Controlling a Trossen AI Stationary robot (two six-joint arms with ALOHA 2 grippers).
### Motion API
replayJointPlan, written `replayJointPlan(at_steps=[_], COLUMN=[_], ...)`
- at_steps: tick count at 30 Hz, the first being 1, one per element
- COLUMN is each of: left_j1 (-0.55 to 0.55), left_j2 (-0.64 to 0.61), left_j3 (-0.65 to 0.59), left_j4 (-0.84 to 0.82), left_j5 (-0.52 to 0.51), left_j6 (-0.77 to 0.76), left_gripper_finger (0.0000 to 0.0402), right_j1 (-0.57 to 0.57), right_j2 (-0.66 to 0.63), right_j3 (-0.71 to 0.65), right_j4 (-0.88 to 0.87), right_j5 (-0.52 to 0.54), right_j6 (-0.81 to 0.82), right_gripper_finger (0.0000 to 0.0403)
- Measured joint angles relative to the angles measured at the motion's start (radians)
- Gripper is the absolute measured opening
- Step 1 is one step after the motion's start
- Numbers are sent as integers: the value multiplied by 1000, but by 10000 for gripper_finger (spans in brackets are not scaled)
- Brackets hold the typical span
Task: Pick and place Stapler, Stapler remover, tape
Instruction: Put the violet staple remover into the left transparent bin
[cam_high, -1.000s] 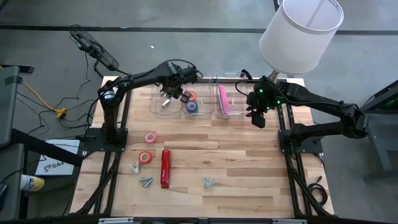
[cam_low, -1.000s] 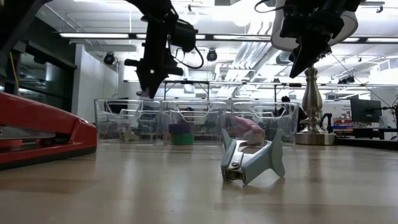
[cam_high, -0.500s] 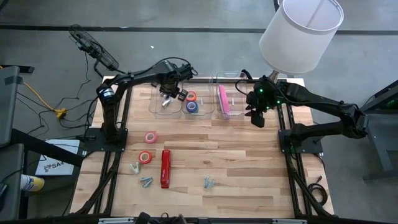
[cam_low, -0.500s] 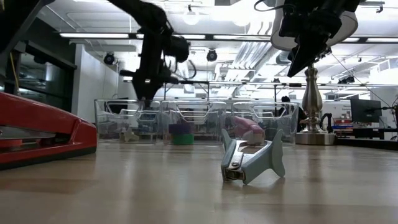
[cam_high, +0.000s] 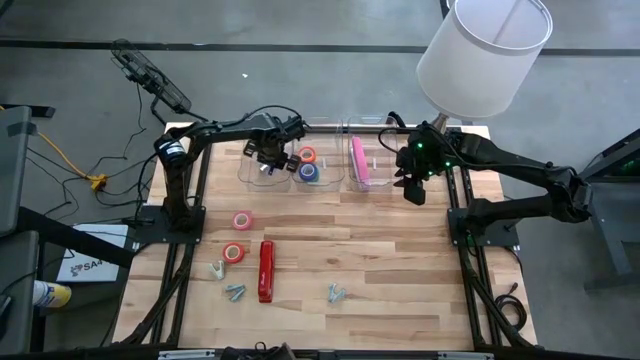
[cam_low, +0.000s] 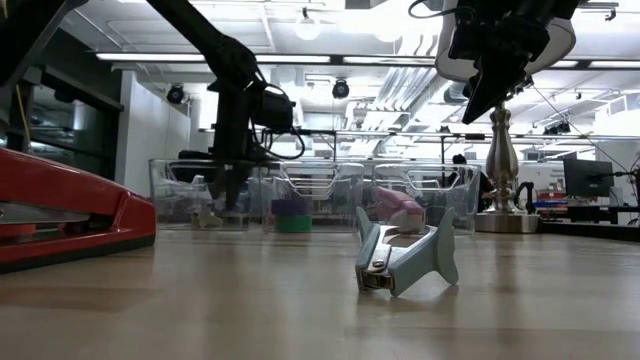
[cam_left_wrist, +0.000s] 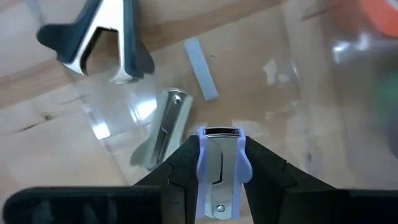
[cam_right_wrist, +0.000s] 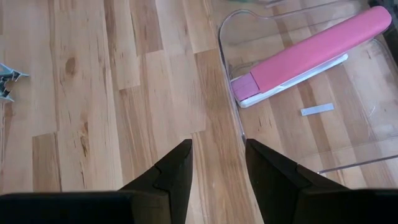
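High view: wooden slat table (cam_high: 400, 260); three clear plastic bins along the 12 o'clock edge. Left gripper (cam_high: 268, 158) sits low in the left bin (cam_high: 250, 172). Middle bin (cam_high: 322, 178) holds orange and blue-purple tape rolls (cam_high: 309, 166). Right bin (cam_high: 380, 172) holds a pink stapler (cam_high: 359, 163). Right gripper (cam_high: 412, 186) hovers at that bin's 3 o'clock side, over bare wood. Toward 7 o'clock lie two pink-orange tape rings (cam_high: 238, 236), a red stapler (cam_high: 266, 270), and silvery claw staple removers (cam_high: 232, 283). Low view: one metal remover (cam_low: 405, 258) lies at centre foreground. Left wrist view: the fingers (cam_left_wrist: 267, 171) are part open around a lilac-handled staple remover (cam_left_wrist: 217, 168); two more removers (cam_left_wrist: 99, 34) lie in the bin. Right wrist view: the fingers (cam_right_wrist: 177, 171) stand apart, holding nothing.
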Motion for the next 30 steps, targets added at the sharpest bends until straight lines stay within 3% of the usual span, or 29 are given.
replayJointPlan(at_steps=[15,30], left_j1=[-1,-2], left_j2=[0,0], left_j3=[-6,-6], left_j4=[71,71], left_j5=[4,-3], left_j6=[-45,-60], left_gripper_finger=[94,145], right_j1=[0,0], right_j2=[0,0], right_j3=[0,0], right_j4=[-1,-4], right_j5=[0,0], right_j6=[0,0], right_gripper_finger=[140,140])
